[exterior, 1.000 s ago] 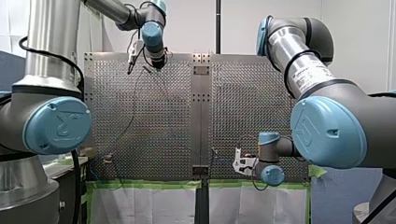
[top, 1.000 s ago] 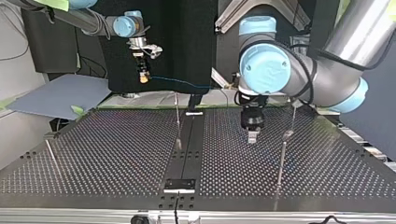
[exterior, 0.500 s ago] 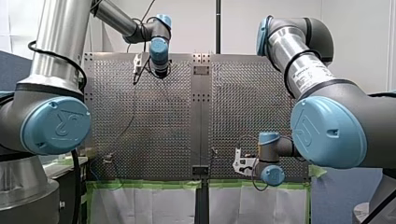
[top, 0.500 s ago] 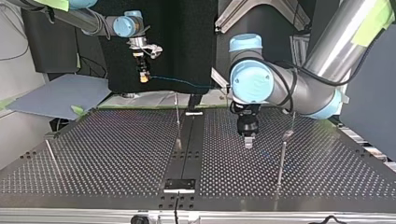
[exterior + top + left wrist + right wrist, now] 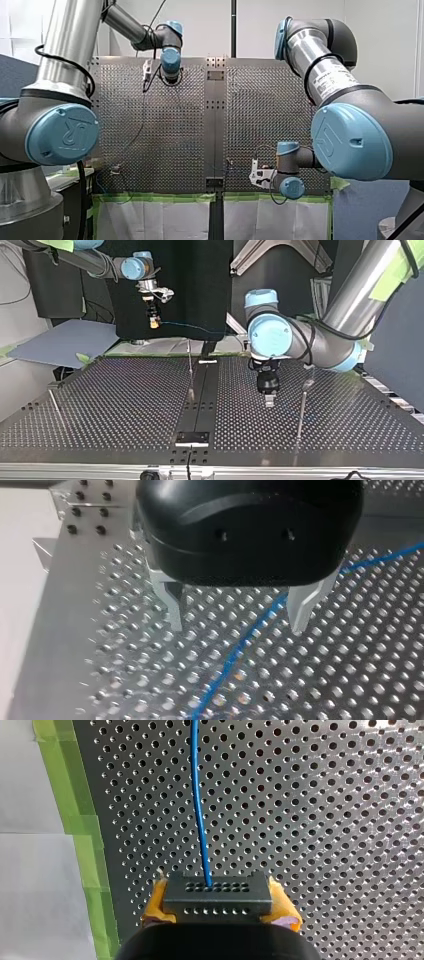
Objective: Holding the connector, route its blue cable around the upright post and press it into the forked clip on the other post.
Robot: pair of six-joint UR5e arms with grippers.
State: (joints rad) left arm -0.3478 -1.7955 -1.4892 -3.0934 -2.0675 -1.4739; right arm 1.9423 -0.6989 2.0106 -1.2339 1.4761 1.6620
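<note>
In the right wrist view my right gripper (image 5: 218, 912) has its yellow pads shut on a black connector (image 5: 218, 893). A blue cable (image 5: 199, 805) leaves the connector and runs ahead over the perforated plate. At the top view's far left this gripper (image 5: 154, 323) hangs above the table's back edge, and the cable (image 5: 192, 328) stretches right from it. My left gripper (image 5: 238, 626), black with metal fingers, stands open just above the plate, over a stretch of the cable (image 5: 248, 641). In the top view it (image 5: 270, 401) sits between an upright post (image 5: 190, 371) and a post with a forked clip (image 5: 308, 384).
A thin rod (image 5: 55, 406) stands at the top view's left edge of the perforated table (image 5: 125, 405). A dark centre strip (image 5: 200, 400) divides the two plates. Green tape (image 5: 82, 835) lines the table's edge near my right gripper. A grey sheet (image 5: 65, 342) lies behind the table.
My left gripper has moved slightly toward the near edge of the top view and a little lower, still open. My right arm has held still with the connector.
</note>
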